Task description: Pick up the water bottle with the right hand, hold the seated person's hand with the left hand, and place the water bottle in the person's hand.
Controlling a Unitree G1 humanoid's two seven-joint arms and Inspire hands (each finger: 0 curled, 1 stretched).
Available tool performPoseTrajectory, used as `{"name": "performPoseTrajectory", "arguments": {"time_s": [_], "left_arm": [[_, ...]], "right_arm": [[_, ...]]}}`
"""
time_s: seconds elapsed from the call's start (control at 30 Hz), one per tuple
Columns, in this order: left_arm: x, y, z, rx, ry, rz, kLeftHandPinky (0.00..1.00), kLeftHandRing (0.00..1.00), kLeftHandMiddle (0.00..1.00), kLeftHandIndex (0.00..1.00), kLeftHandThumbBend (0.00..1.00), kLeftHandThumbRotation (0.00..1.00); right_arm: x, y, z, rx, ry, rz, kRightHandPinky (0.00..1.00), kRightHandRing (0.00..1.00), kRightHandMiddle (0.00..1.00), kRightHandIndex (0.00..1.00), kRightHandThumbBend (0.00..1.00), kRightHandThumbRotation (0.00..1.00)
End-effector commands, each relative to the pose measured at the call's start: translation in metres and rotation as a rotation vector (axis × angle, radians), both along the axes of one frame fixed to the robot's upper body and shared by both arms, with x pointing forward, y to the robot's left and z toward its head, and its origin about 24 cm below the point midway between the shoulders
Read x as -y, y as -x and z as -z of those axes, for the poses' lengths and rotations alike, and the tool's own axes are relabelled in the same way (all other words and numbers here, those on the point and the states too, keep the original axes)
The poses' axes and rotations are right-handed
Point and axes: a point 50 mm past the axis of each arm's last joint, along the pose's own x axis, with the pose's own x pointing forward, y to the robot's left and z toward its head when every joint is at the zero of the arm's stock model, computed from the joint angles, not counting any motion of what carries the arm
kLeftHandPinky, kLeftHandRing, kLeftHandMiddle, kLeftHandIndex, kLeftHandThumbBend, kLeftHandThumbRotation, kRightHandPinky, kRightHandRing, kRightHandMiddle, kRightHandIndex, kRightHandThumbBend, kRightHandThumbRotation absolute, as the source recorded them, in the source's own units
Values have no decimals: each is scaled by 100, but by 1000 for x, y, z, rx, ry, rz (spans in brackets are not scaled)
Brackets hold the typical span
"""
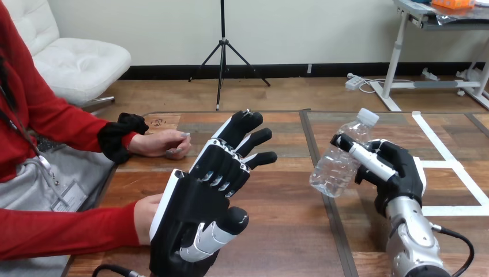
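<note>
In the head view, the robot's left hand (202, 196) stood raised over the wooden table (288, 231), fingers straight and spread, gripping nothing. The person's nearer hand (144, 216) sat just behind its white back shell, mostly hidden, so contact could not be judged. The person's farther hand (164, 143) lay on the table beyond it, apart. The right hand (392, 167) was wrapped round a clear plastic water bottle with a white cap (337, 164), which was tilted and lifted off the table.
</note>
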Motion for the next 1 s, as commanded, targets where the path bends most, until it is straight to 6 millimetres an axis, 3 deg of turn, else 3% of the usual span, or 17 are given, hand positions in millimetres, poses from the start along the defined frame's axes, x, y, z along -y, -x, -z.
{"name": "performPoseTrajectory", "arguments": {"time_s": [0.0, 0.37, 0.97], "left_arm": [[-1, -9, -14, 67, -16, -26, 79, 88, 91, 89, 100, 56], [-12, -13, -15, 53, -159, -94, 78, 87, 91, 90, 100, 58], [-47, -17, -26, 74, -489, -227, 77, 84, 87, 87, 100, 56]], "right_arm": [[-1, -19, -38, 194, 31, -45, 11, 12, 16, 19, 59, 0], [0, -14, -43, 261, 54, -92, 11, 12, 17, 20, 55, 0], [-5, 1, -51, 351, 42, -169, 8, 10, 14, 19, 42, 0]]}}
